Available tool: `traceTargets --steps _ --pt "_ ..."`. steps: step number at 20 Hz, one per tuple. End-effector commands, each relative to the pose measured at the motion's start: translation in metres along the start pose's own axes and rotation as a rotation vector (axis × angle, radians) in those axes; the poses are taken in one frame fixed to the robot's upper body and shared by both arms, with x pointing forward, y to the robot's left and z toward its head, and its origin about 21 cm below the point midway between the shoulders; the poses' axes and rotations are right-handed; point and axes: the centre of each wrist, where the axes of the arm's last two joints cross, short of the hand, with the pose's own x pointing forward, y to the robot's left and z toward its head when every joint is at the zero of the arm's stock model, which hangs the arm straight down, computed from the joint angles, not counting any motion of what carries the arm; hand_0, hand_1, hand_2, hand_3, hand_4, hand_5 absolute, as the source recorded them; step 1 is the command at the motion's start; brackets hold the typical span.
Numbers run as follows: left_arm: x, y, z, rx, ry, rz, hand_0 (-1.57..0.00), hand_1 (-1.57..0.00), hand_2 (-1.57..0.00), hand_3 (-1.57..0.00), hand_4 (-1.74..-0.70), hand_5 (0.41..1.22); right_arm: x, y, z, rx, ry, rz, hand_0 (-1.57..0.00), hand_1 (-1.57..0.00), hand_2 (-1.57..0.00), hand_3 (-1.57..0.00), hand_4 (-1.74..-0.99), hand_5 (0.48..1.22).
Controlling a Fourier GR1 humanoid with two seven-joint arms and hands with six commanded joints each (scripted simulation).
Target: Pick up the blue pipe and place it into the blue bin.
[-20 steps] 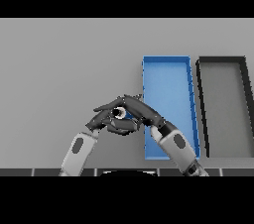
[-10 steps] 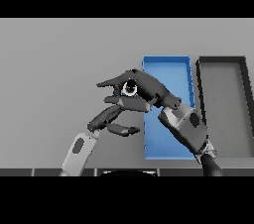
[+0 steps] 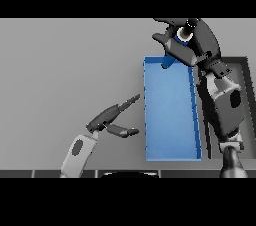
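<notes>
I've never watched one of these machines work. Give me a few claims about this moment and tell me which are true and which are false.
1. The right hand is curled round the blue pipe. True.
2. The blue pipe is lying on the floor of the blue bin. False: it is held up at the bin's far end, in the hand.
3. The left hand holds something. False: its fingers are relaxed and hold nothing, low over the table left of the blue bin.
4. A dark bin stands to the right of the blue one. True.
5. The blue bin already has things in it. False: its visible floor shows nothing inside.
</notes>
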Motion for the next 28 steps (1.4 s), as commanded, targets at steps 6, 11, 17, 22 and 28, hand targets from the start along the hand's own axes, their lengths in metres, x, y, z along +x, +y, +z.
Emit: traceTargets --steps 6,11,17,22,28 --pt "-0.003 -0.003 0.002 -0.003 0.0 -0.029 0.0 0.0 0.0 0.0 -0.87 0.419 -0.05 -0.047 0.042 -0.182 0.19 -0.009 -1.57 -1.57 -1.57 -1.57 -1.741 1.221" --pt "-0.005 -0.004 0.004 0.003 0.004 -0.008 0.0 0.0 0.0 0.0 -0.88 0.422 -0.096 -0.047 0.09 -0.272 0.355 -0.024 -1.57 -1.57 -1.57 -1.57 -1.741 1.221" --pt "-0.003 -0.005 0.009 0.003 0.01 0.004 0.0 0.0 0.0 0.0 -0.88 0.425 -0.127 -0.036 0.134 -0.423 0.583 -0.036 -1.57 -1.57 -1.57 -1.57 -1.741 1.221" --pt "0.0 -0.005 0.008 -0.001 0.012 -0.008 0.0 0.0 0.0 0.0 -0.88 0.42 -0.152 -0.022 0.149 -0.506 0.776 -0.004 -1.57 -1.57 -1.57 -1.02 -1.741 1.221" --pt "-0.002 -0.003 0.009 -0.002 0.021 -0.017 0.0 0.0 0.0 0.0 -0.88 0.425 -0.174 -0.017 0.154 -0.518 0.998 0.029 -0.75 -0.68 -0.68 -0.4 -1.413 1.221"
